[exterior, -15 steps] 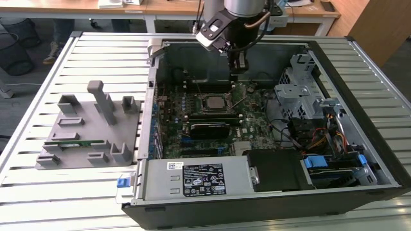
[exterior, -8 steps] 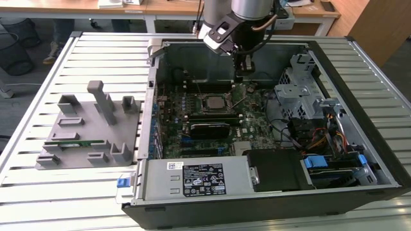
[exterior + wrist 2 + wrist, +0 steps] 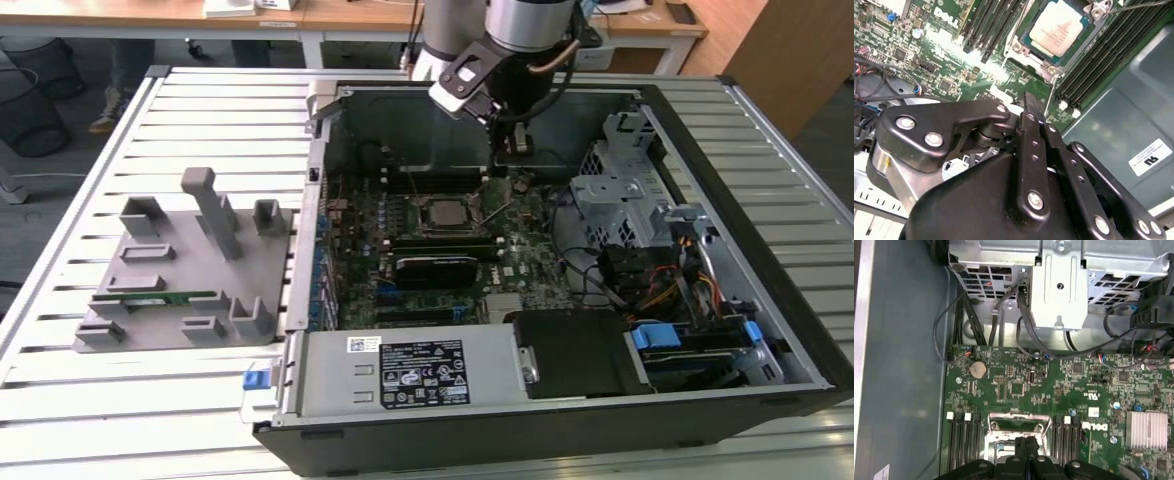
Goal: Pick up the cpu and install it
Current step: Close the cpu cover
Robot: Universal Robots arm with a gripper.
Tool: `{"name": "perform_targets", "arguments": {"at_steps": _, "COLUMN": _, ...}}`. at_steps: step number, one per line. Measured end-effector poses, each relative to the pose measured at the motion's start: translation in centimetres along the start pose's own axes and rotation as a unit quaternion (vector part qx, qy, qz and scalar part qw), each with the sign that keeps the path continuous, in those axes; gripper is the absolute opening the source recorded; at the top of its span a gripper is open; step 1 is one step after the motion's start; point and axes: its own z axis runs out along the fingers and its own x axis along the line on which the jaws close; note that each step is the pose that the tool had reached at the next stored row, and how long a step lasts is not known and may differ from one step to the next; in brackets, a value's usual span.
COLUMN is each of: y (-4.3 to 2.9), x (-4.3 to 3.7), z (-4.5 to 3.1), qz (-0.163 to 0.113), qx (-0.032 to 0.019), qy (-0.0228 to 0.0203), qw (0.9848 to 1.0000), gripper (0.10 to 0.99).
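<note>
The cpu (image 3: pixel 447 212) (image 3: pixel 1059 27), a flat square chip with a shiny silver top, lies in its socket on the green motherboard (image 3: pixel 514 255) inside the open computer case (image 3: pixel 534 440). My gripper (image 3: pixel 513 148) hangs above the board, just beyond the socket toward the case's back wall and apart from the cpu. Its black fingers (image 3: pixel 1030 125) are shut against each other with nothing between them. In the first wrist view the fingertips (image 3: pixel 1021 446) cover part of the metal socket frame (image 3: pixel 1016 421).
A grey holder (image 3: pixel 174 270) with a green memory stick (image 3: pixel 154 297) stands on the slatted table at the exterior view's left. In the case are a black block (image 3: pixel 434 268), memory slots (image 3: pixel 964 445), a metal drive cage (image 3: pixel 621 180), cables (image 3: pixel 667 280) and the power supply (image 3: pixel 400 370).
</note>
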Motion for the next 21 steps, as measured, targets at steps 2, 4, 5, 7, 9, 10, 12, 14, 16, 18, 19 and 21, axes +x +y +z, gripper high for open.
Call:
{"name": "perform_targets", "arguments": {"at_steps": 2, "y": 0.31, "x": -0.01, "z": 0.27, "qz": 0.0, "qx": 0.0019, "qy": 0.0001, "qw": 1.0, "gripper": 0.106}}
{"name": "perform_targets", "arguments": {"at_steps": 4, "y": 0.77, "x": -0.03, "z": 0.45, "qz": 0.0, "qx": 0.0046, "qy": 0.0002, "qw": 1.0, "gripper": 0.106}}
{"name": "perform_targets", "arguments": {"at_steps": 5, "y": 1.06, "x": -0.03, "z": 0.5, "qz": 0.0, "qx": 0.0057, "qy": 0.0002, "qw": 1.0, "gripper": 0.106}}
{"name": "perform_targets", "arguments": {"at_steps": 7, "y": 1.5, "x": -0.04, "z": 0.57, "qz": 0.0, "qx": 0.0069, "qy": 0.0003, "qw": 1.0, "gripper": 0.106}}
{"name": "perform_targets", "arguments": {"at_steps": 9, "y": 1.78, "x": -0.03, "z": 0.69, "qz": 0.0, "qx": 0.007, "qy": 0.0003, "qw": 1.0, "gripper": 0.106}}
{"name": "perform_targets", "arguments": {"at_steps": 10, "y": 1.9, "x": -0.04, "z": 0.73, "qz": 0.0, "qx": 0.007, "qy": 0.0003, "qw": 1.0, "gripper": 0.106}}
{"name": "perform_targets", "arguments": {"at_steps": 12, "y": 2.18, "x": -0.03, "z": 0.85, "qz": 0.0, "qx": 0.007, "qy": 0.0003, "qw": 1.0, "gripper": 0.106}}
{"name": "perform_targets", "arguments": {"at_steps": 14, "y": 2.44, "x": -0.02, "z": 0.99, "qz": -0.001, "qx": 0.007, "qy": 0.0004, "qw": 1.0, "gripper": 0.106}}
{"name": "perform_targets", "arguments": {"at_steps": 16, "y": 2.75, "x": 0.01, "z": 1.11, "qz": -0.002, "qx": 0.007, "qy": 0.0004, "qw": 1.0, "gripper": 0.106}}
{"name": "perform_targets", "arguments": {"at_steps": 18, "y": 3.07, "x": 0.04, "z": 1.22, "qz": -0.003, "qx": 0.007, "qy": 0.0004, "qw": 1.0, "gripper": 0.106}}
{"name": "perform_targets", "arguments": {"at_steps": 19, "y": 3.2, "x": 0.05, "z": 1.28, "qz": -0.003, "qx": 0.0071, "qy": 0.0004, "qw": 1.0, "gripper": 0.106}}
{"name": "perform_targets", "arguments": {"at_steps": 21, "y": 3.39, "x": 0.07, "z": 1.39, "qz": -0.003, "qx": 0.0073, "qy": 0.0004, "qw": 1.0, "gripper": 0.106}}
